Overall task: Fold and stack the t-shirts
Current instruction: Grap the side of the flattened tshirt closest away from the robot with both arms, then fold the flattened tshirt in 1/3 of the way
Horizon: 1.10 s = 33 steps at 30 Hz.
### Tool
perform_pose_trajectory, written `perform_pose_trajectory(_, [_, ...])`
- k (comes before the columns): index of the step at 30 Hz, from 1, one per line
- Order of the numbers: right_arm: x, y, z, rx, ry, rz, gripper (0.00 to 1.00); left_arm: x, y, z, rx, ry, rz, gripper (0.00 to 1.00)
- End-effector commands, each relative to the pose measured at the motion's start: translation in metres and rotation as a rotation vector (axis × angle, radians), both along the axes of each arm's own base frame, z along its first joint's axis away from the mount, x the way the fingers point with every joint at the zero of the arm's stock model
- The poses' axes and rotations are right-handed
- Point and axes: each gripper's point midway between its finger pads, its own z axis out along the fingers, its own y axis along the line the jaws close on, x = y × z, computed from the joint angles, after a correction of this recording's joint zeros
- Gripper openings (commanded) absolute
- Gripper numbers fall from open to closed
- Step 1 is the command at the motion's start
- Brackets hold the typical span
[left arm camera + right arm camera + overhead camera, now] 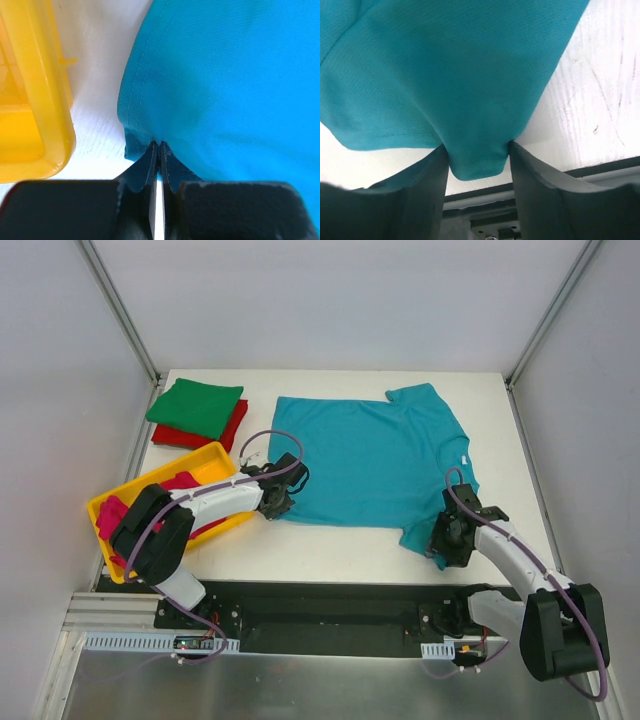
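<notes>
Left gripper (159, 150) is clenched tight on the near left corner of the teal t-shirt (370, 465), its two fingers pressed together with the hem pinched between them. Just to its left sits a yellow tray (45, 100) holding bunched pink t-shirts (110, 518). Beyond that gripper, towards the far left corner of the table (330, 550), a folded green t-shirt (195, 405) lies on top of a folded red one (235, 425). To the gripper's right the teal shirt spreads flat across the middle of the table, collar end to the right. Right gripper (479, 155) is at the shirt's near sleeve, jaws standing apart with the sleeve's edge hanging between them and brushing both fingers (427, 190). Whether that cloth is truly clamped, I cannot tell.
</notes>
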Motion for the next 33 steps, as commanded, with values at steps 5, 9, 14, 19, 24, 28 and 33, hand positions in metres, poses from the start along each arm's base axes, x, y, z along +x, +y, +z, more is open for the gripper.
perform_pose_trajectory(5, [0.005, -0.006, -0.006, -0.042, -0.013, -0.068, 0.20, -0.009, 0.003, 0.008, 0.002, 0.008, -0.026, 0.00])
perform_pose_trajectory(9, [0.004, -0.008, 0.007, -0.035, -0.083, -0.108, 0.01, -0.015, 0.003, 0.011, -0.022, 0.004, -0.027, 0.00])
perform_pose_trajectory(14, [-0.003, -0.014, 0.027, -0.037, -0.148, -0.118, 0.01, -0.020, 0.001, 0.022, -0.050, -0.021, -0.046, 0.00])
perform_pose_trajectory(19, [-0.001, -0.004, 0.043, 0.043, -0.245, -0.101, 0.01, -0.027, 0.000, 0.025, -0.072, -0.022, -0.056, 0.00])
perform_pose_trajectory(24, [0.013, -0.006, 0.061, 0.016, -0.288, -0.073, 0.00, -0.022, -0.003, 0.033, -0.072, -0.042, -0.078, 0.00])
perform_pose_trajectory(28, [0.039, -0.008, 0.085, -0.020, -0.328, -0.061, 0.00, -0.012, -0.006, 0.042, -0.073, -0.051, -0.092, 0.00])
perform_pose_trajectory(33, [0.075, -0.008, 0.108, -0.047, -0.355, -0.055, 0.01, 0.006, -0.005, 0.052, -0.084, -0.056, -0.079, 0.00])
